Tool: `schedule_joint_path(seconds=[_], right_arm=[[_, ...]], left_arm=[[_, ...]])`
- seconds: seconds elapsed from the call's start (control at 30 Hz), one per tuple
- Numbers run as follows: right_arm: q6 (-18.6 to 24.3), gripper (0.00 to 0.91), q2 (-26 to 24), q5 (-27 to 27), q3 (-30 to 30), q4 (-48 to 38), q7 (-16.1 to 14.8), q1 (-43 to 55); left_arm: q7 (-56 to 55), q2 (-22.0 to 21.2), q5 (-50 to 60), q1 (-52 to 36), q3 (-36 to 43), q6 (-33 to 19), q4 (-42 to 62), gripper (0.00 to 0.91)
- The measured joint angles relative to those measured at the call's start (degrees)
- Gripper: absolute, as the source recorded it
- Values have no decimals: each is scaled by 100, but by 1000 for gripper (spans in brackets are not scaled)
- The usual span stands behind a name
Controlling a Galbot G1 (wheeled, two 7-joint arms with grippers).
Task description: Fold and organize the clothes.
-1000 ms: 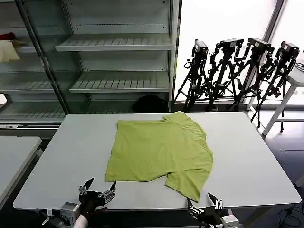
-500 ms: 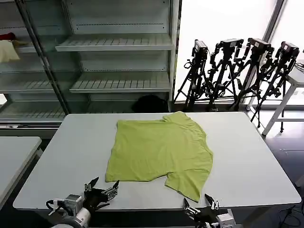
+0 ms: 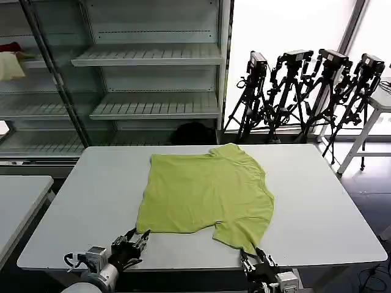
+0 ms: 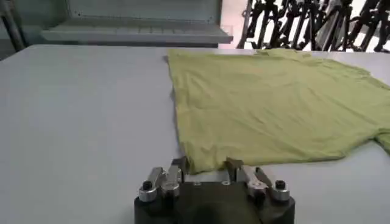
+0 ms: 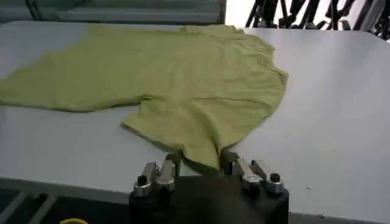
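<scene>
Here the lime T-shirt (image 3: pixel 206 194) lies flat, plain side up, on the white table (image 3: pixel 317 207). The left gripper (image 3: pixel 132 241) sits low at the near edge, fingers closing on the shirt's near-left hem corner. The right gripper (image 3: pixel 255 259), likewise closing, pinches the tip of the near sleeve. Empty metal shelving (image 3: pixel 146 61) and a row of black tripods (image 3: pixel 305 91) stand beyond the table.

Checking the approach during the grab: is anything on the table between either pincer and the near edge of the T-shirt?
Nothing visible is. The left pincer is closing right at the near left corner of the T-shirt, and the right pincer is closing around the tip of its near sleeve. Only bare table lies around them.
</scene>
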Motion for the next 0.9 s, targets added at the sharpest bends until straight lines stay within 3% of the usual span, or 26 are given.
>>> schedule_joint_path(seconds=[0.03, 0.57, 0.9], right_arm=[[-4, 0, 2, 0, -1, -1, 4, 13], [-20, 0, -83, -78, 181, 351, 82, 96], [-26, 0, -274, 68, 517, 557, -57, 317]], left_arm=[[14, 0, -4, -11, 0, -1, 15, 20], [-40, 58, 2, 16, -6, -90, -132, 0], [-201, 131, -119, -118, 14, -55, -381, 0]])
